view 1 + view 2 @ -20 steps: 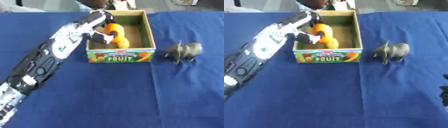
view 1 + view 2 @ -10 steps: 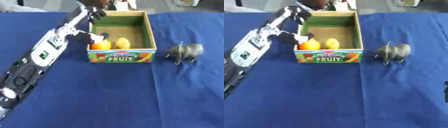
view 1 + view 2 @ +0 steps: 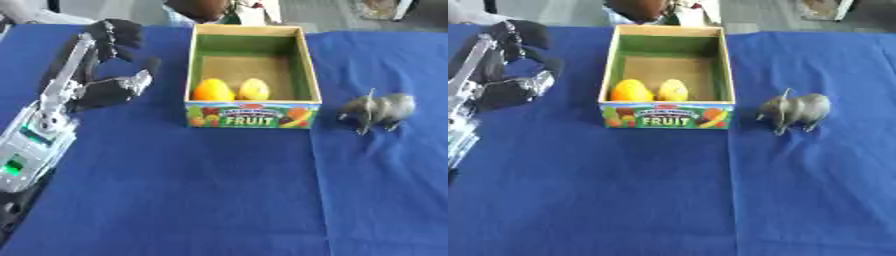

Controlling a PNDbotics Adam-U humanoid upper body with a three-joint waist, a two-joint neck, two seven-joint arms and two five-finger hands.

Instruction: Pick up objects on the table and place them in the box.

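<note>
A cardboard box with "FRUIT" printed on its front stands at the table's far middle. An orange fruit and a yellow fruit lie side by side against its front wall. A grey toy elephant stands on the blue cloth just right of the box. My left hand hovers left of the box, open and holding nothing, fingers pointing toward the box. My right hand shows in neither view.
The blue cloth covers the whole table. My left forearm runs along the left side down to the lower left corner. A person sits at the far edge behind the box.
My left hand has come out of the box and moved left. The orange fruit it held over the box now lies inside beside the yellow one.
</note>
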